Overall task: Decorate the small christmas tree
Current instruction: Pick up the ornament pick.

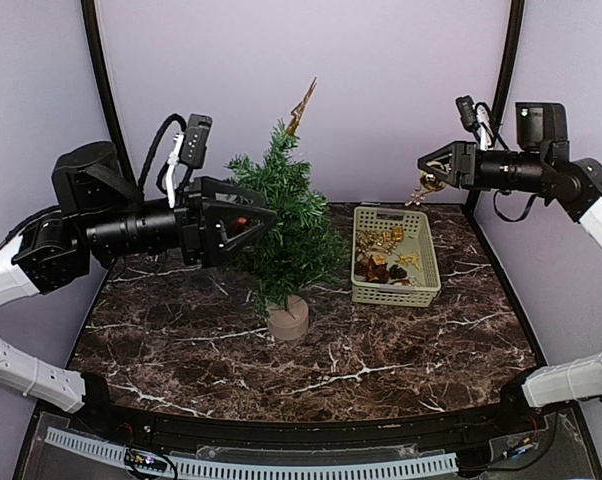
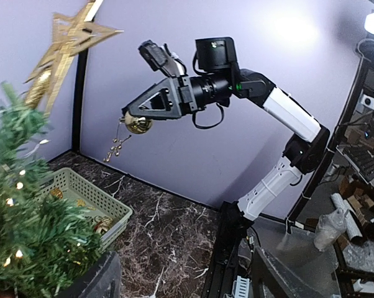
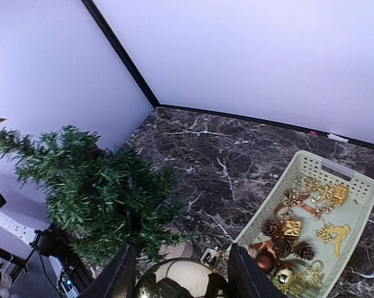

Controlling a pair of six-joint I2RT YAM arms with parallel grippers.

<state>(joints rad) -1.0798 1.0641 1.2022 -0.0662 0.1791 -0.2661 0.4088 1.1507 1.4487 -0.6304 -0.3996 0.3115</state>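
Overall, the small christmas tree (image 1: 286,215) stood upright on the table, left of centre, its round tan base (image 1: 288,320) resting directly on the surface. A gold star (image 1: 302,105) topped it, tilted to the right. In the left wrist view small lights glowed among the needles.

The left gripper (image 1: 266,218) was in front of the branches at mid height on the tree's left side. It was released.

To the right of the tree, with bare surface between it and the base, lay a pale green basket (image 1: 353,265). It held gold trinkets and pine cones (image 3: 280,239).

The right gripper (image 1: 428,172) was raised above the basket's far end, clear of the table. It was clenched on a gold ball (image 3: 181,282), which sat between the two fingers. A gold charm (image 2: 115,146) dangled beneath the ball.

The table (image 1: 381,370) was dark brown marble with white veins and a black rim along the near edge. Plain lavender walls (image 1: 381,80) enclosed it at the back and sides, with black posts (image 1: 99,70) at the two rear corners.
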